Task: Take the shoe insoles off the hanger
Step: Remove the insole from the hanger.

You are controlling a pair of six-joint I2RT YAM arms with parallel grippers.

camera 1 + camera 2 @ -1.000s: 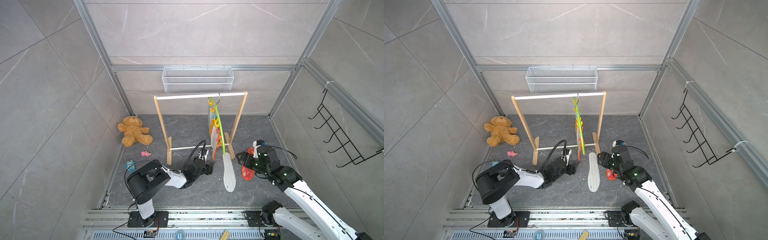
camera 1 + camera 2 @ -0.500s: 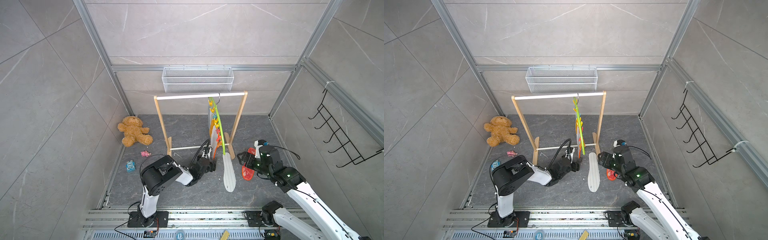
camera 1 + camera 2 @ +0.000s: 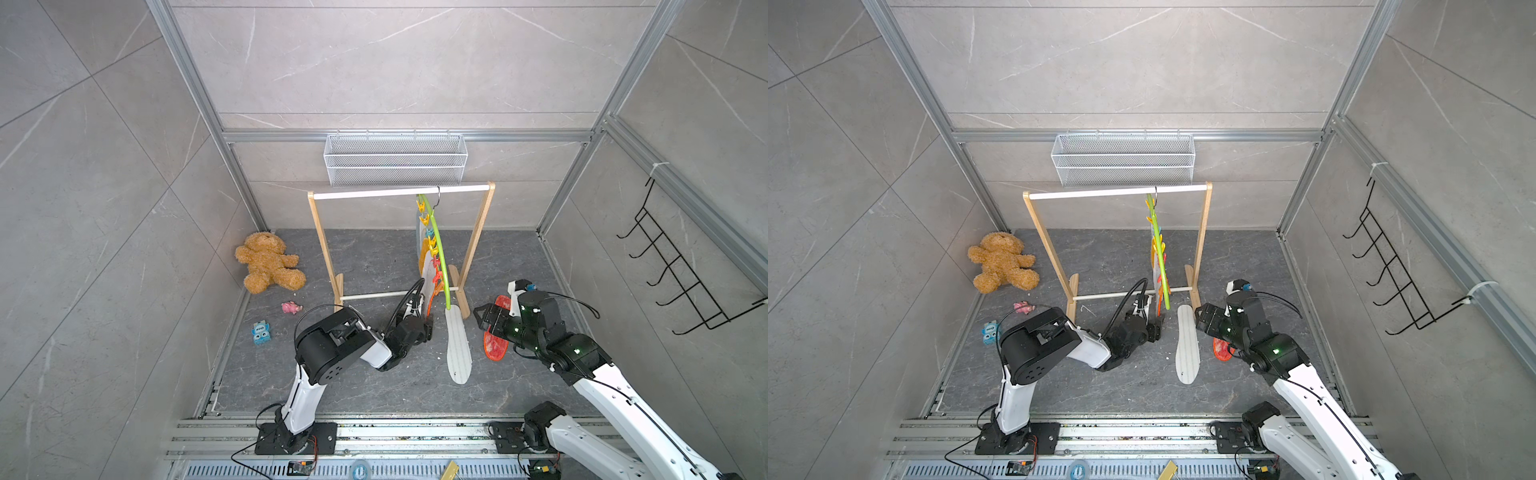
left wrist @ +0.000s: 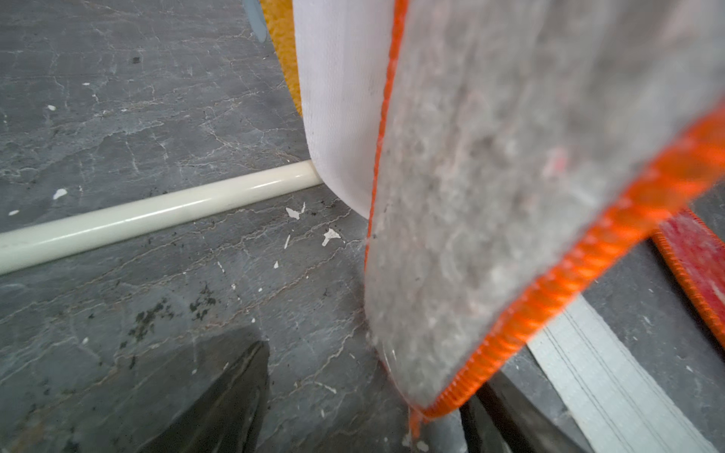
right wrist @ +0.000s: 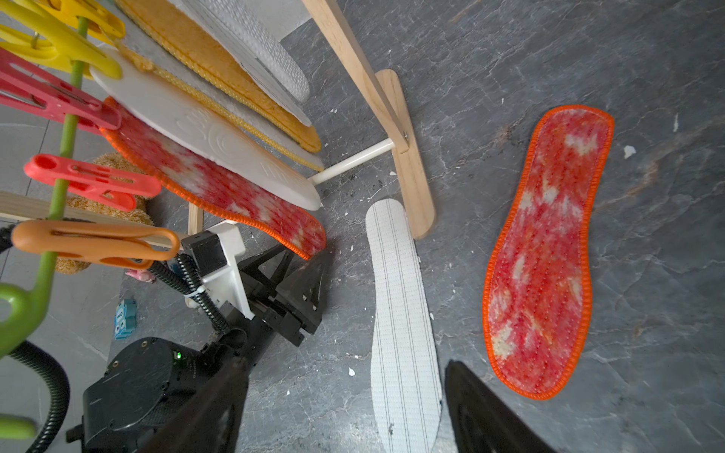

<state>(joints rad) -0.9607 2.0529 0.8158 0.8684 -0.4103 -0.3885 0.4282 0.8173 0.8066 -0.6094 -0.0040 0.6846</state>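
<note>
The lime-green hanger (image 3: 440, 257) (image 3: 1158, 249) (image 5: 59, 188) hangs by its hook from the rack's white rail, and several shoe insoles are clipped to it. My left gripper (image 4: 368, 415) (image 3: 419, 328) is open low on the floor. The lower tip of the grey insole with an orange rim (image 4: 490, 176) (image 5: 235, 188) hangs between its fingers. Behind that insole hang a white one (image 4: 337, 98) (image 5: 204, 129) and an orange-yellow one (image 5: 219, 66). My right gripper (image 5: 345, 412) (image 3: 484, 320) is open and empty. It hovers over a pale striped insole (image 5: 404, 313) (image 3: 457, 349) lying on the floor, beside a red mesh insole (image 5: 545, 251) (image 3: 494, 349).
The wooden rack (image 3: 322, 245) has feet and a low crossbar (image 4: 157, 215) near both grippers. A teddy bear (image 3: 266, 270), a pink toy (image 3: 291, 307) and a blue toy (image 3: 261, 332) lie at the left. A wire basket (image 3: 395, 162) is on the back wall and black hooks (image 3: 673, 266) on the right wall.
My left arm has swung to the right and its gripper has moved closer to the hanging insoles. The right arm has barely moved.
</note>
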